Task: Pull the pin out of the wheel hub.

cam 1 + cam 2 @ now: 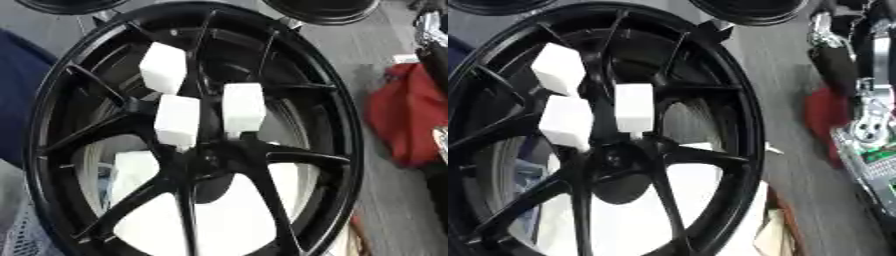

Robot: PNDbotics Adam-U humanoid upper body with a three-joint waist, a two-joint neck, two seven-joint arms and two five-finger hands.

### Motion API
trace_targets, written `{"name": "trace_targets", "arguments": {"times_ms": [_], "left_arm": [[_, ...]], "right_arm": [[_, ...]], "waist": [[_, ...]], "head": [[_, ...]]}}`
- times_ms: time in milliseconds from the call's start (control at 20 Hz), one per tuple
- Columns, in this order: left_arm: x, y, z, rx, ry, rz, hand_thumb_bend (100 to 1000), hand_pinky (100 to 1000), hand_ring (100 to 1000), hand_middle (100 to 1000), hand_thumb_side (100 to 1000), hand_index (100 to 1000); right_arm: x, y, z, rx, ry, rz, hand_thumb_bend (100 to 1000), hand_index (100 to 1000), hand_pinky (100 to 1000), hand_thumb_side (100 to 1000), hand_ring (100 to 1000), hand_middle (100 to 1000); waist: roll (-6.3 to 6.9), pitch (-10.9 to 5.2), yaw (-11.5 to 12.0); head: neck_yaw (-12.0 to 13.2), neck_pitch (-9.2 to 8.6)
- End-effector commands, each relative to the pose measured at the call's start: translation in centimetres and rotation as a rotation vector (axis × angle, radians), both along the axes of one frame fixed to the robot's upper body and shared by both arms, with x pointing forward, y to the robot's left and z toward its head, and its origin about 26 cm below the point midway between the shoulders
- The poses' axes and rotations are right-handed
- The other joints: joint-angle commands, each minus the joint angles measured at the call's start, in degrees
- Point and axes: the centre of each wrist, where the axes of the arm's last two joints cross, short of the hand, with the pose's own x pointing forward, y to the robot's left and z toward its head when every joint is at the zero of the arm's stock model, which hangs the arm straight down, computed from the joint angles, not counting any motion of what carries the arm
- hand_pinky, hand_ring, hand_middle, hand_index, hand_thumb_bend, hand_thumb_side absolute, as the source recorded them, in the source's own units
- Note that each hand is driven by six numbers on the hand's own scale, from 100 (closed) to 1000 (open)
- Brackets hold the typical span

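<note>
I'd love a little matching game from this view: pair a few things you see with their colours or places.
Things:
1. wheel rim
2. three blocks on the spokes
3. cloth-like thing at the right
4. robot arm

Descriptions:
A. red
B. white
C. silver metal, right edge
D. black

Pairs: 1-D, 2-B, 3-A, 4-C

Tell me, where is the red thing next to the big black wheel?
The red thing lies on the grey floor at the right side of the left eye view, just outside the rim of the black wheel, beside the robot's right arm.
</note>
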Motion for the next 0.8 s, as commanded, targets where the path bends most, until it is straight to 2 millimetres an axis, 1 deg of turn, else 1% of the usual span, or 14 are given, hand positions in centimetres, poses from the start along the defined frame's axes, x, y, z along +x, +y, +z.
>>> {"name": "trace_targets", "arguments": {"times_ms": [50, 350, 550, 700, 800], "left_arm": [[-0.6, 0.7, 2.8, 0.144, -0.081, -0.001, 129, 919, 524, 688, 846, 815], [-1.1, 1.4, 6.8, 0.337, -0.13, 0.037, 114, 902, 527, 686, 823, 815], [-1.6, 1.2, 10.0, 0.47, -0.159, 0.053, 105, 888, 536, 686, 813, 814], [-2.0, 0.9, 11.8, 0.601, -0.176, 0.059, 100, 876, 543, 685, 816, 813], [-2.2, 0.8, 12.6, 0.706, -0.176, 0.065, 100, 868, 563, 685, 824, 811]], "right_arm": [[-0.4, -0.3, 0.8, -0.022, -0.023, -0.01, 100, 900, 764, 541, 654, 734], [-0.5, -0.5, 0.5, -0.029, -0.009, -0.02, 100, 900, 765, 539, 654, 734], [-0.6, -0.6, 0.4, -0.036, 0.003, -0.023, 100, 899, 765, 539, 654, 734], [-0.6, -0.6, 0.3, -0.043, 0.011, -0.023, 100, 899, 765, 541, 654, 734], [-0.6, -0.7, 0.2, -0.047, 0.018, -0.024, 100, 899, 765, 538, 654, 734]], "waist": [[0.31, -2.05, -0.13], [0.63, -2.78, -0.37], [0.97, -3.32, -0.27], [1.24, -3.59, -0.37], [1.5, -3.69, -0.53]], "head": [[-0.04, 0.42], [-0.28, 1.0], [-0.63, 1.71], [-1.15, 2.04], [-1.27, 2.19]]}}
